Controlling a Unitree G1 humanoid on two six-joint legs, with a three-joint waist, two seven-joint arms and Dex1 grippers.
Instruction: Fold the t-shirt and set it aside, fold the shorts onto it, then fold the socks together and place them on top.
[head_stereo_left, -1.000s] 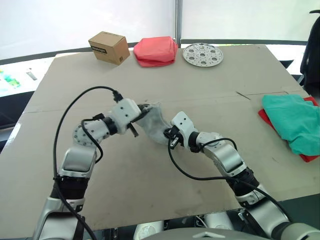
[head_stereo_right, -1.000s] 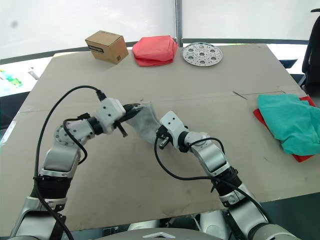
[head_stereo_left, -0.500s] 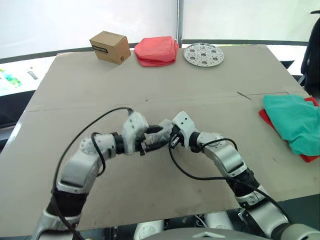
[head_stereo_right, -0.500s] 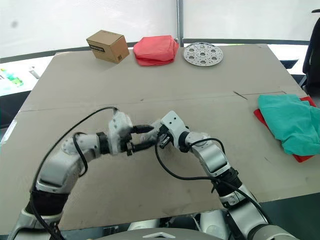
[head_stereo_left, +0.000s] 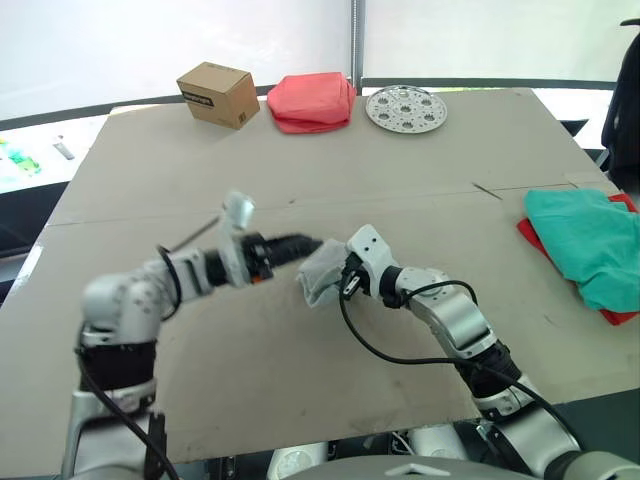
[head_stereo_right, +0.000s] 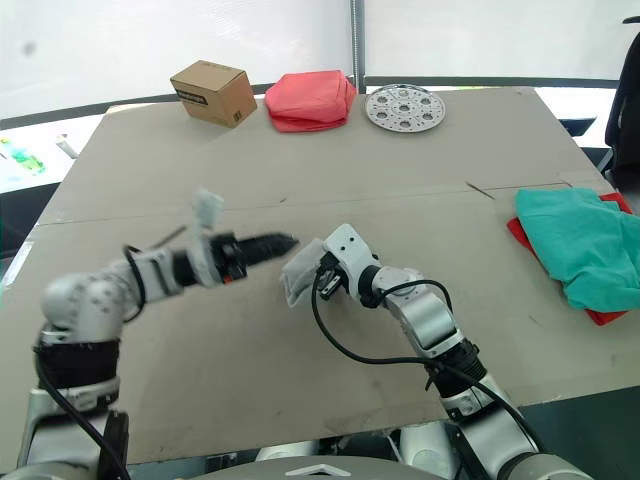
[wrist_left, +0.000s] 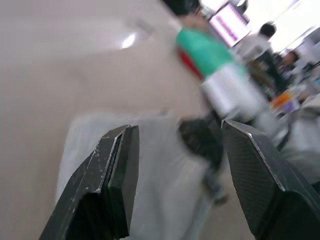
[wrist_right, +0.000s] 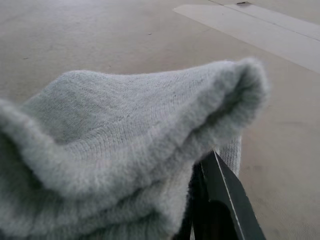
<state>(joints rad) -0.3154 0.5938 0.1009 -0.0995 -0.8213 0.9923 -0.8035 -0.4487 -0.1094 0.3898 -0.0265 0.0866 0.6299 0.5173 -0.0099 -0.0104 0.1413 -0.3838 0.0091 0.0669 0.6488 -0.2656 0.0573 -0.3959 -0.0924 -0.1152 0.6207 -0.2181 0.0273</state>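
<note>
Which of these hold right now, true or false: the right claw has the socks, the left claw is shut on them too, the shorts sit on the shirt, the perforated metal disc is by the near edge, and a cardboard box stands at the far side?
1. The right claw holds the light grey knit socks. True.
2. The left claw is shut on them. False: its fingers are spread open.
3. The teal-green fabric shorts lie on the bright red t-shirt. True.
4. The round perforated metal disc is near the robot. False: it lies at the far edge.
5. A brown cardboard box stands at the far side. True.
</note>
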